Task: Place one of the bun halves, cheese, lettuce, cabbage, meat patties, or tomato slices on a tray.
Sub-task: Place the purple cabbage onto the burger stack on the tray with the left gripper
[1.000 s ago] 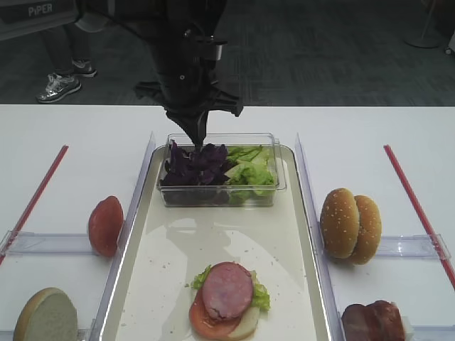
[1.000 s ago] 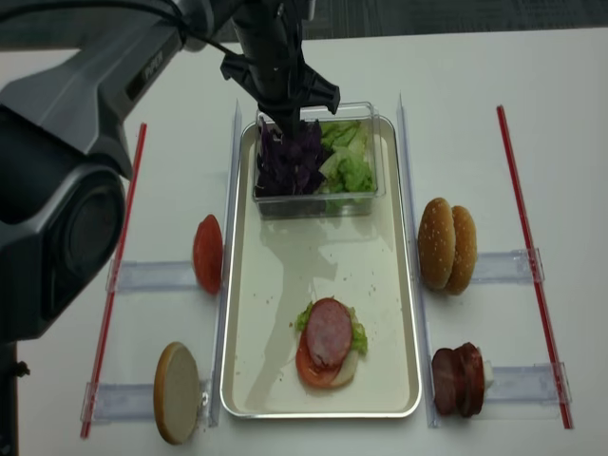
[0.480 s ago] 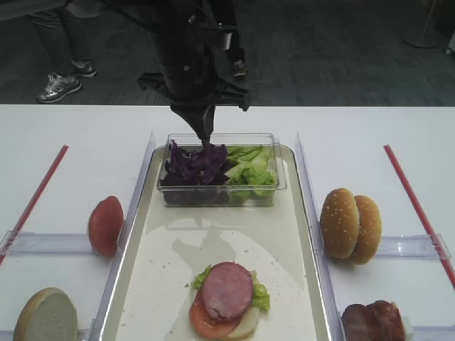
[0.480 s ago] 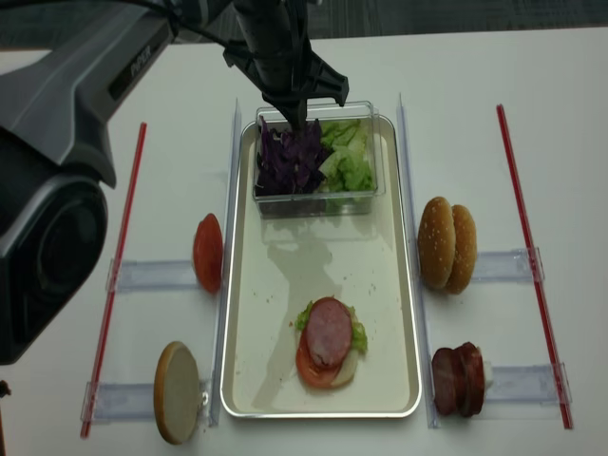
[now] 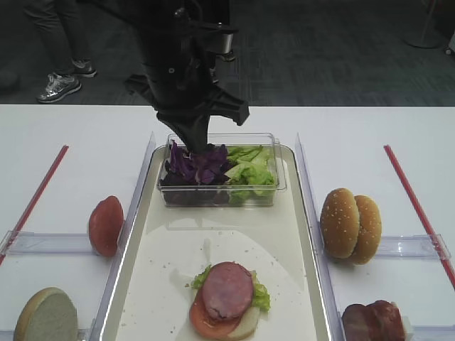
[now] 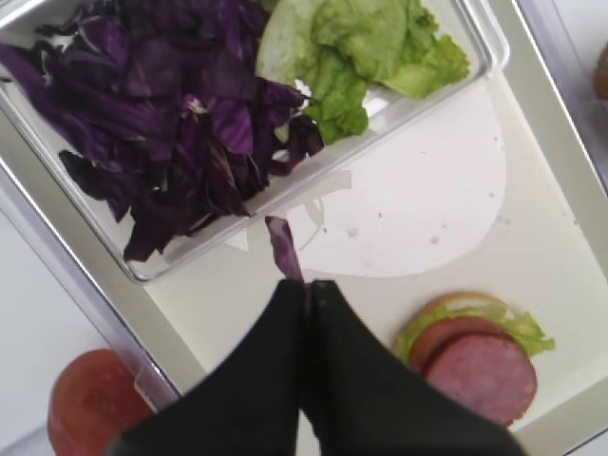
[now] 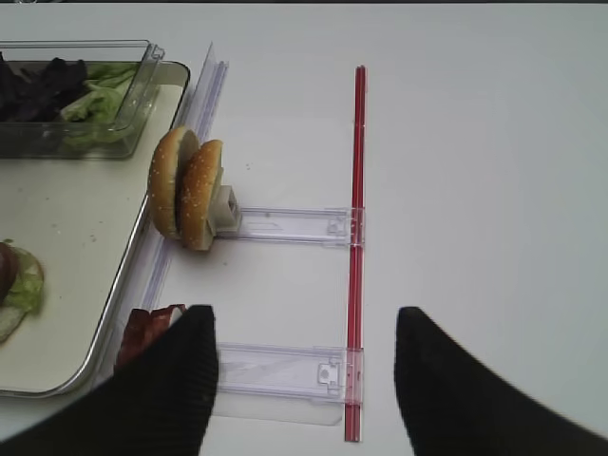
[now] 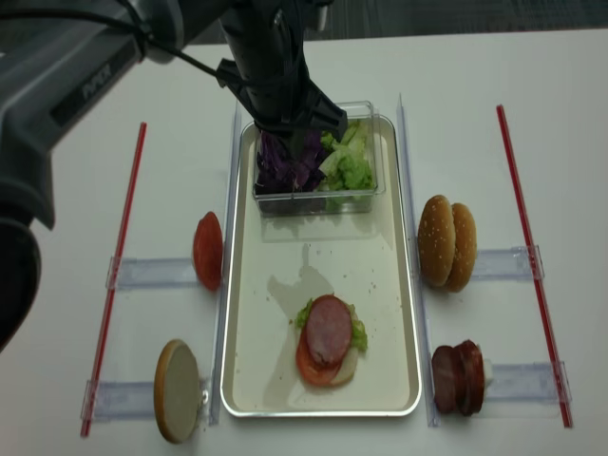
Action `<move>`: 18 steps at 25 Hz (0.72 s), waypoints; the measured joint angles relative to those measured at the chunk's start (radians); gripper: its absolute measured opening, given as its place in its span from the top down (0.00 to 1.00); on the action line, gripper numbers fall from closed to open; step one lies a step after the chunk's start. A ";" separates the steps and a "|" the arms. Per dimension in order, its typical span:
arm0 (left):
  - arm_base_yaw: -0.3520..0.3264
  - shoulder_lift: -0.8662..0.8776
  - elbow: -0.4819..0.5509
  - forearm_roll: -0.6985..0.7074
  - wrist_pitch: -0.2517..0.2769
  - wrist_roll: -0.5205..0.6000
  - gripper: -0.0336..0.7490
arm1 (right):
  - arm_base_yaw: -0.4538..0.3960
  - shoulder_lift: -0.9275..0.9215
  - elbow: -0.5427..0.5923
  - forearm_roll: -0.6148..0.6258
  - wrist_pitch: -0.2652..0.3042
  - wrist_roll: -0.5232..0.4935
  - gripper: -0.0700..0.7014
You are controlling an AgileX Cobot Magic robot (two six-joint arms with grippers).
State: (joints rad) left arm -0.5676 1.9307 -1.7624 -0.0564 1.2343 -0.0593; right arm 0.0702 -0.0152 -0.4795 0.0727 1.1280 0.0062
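My left gripper (image 6: 306,283) is shut on a small purple cabbage shred (image 6: 282,249) that sticks out past its tips. It hangs above the clear box's front wall, over the cream tray (image 6: 427,209). From above, the left gripper (image 8: 290,142) covers part of the cabbage pile (image 8: 285,169) beside the lettuce (image 8: 350,166). On the near part of the tray (image 5: 213,234) sits a stack with a pink meat round (image 5: 227,290) on top, over lettuce and tomato. My right gripper (image 7: 306,318) is open over bare table, right of the tray.
Tomato slices (image 5: 105,226) and a pale bun half (image 5: 46,316) stand in clear holders left of the tray. Sesame bun halves (image 5: 350,224) and dark meat patties (image 5: 373,321) stand on the right. Red strips (image 5: 419,206) lie along both outer sides.
My left gripper has lifted out of the cabbage pile, still shut, with a purple shred in its tips, and has shifted slightly toward the tray's near side. The right arm's earlier place is not shown.
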 joint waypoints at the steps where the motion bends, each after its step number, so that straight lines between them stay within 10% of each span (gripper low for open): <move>1: -0.005 -0.020 0.018 0.000 0.000 0.002 0.98 | 0.000 0.000 0.000 0.000 0.000 0.000 0.33; 18: -0.175 -0.171 0.262 0.000 -0.002 0.031 0.98 | 0.000 0.000 0.000 0.000 0.000 0.000 0.33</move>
State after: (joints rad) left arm -0.7425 1.7596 -1.5000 -0.0564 1.2325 -0.0288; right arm 0.0702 -0.0152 -0.4795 0.0727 1.1280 0.0062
